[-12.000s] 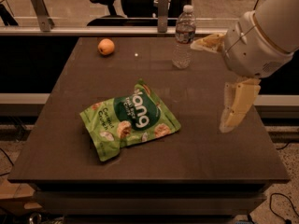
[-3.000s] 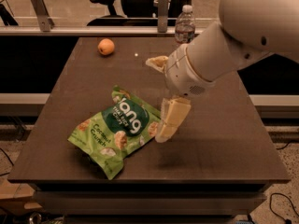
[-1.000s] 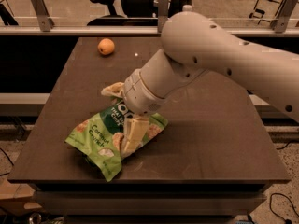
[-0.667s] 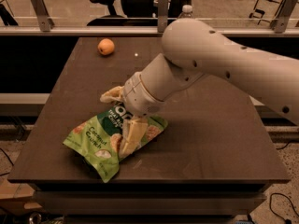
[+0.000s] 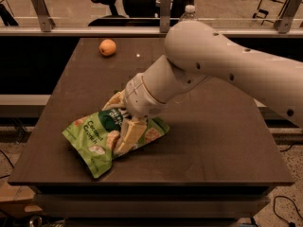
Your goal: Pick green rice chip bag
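The green rice chip bag [image 5: 90,137] lies flat on the dark table [image 5: 218,141], left of the middle, near the front edge. It is a crinkly light-green pouch with a dark-green centre and pictured round chips. My gripper [image 5: 120,118] is down on the bag's right half. One cream finger [image 5: 129,135] rests on the bag's face and the other sits at the bag's far edge. The fingers stand apart with the bag's upper middle between them. The big white arm hides the bag's top edge in the middle.
An orange fruit [image 5: 107,47] sits at the table's far left. A water bottle's cap [image 5: 189,8] shows behind my arm at the far edge. A rail, glass and an office chair [image 5: 106,1] stand beyond the table.
My gripper has come from the right side of the table down onto the bag. The bag has slid and turned a little to the left under it.
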Action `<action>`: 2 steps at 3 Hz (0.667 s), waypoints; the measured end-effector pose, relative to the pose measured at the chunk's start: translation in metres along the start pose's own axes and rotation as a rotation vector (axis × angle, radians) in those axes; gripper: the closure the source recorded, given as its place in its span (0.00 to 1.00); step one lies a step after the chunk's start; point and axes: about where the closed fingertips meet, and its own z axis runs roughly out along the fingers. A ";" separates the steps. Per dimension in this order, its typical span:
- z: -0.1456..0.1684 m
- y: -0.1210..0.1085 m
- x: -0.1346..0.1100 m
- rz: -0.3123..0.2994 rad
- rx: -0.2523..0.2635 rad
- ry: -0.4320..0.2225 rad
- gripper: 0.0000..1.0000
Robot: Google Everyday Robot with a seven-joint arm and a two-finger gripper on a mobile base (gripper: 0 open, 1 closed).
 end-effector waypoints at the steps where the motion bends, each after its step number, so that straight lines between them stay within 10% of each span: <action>1: -0.001 0.000 -0.001 0.000 0.000 0.000 1.00; 2: -0.001 0.000 -0.001 0.000 0.000 0.000 1.00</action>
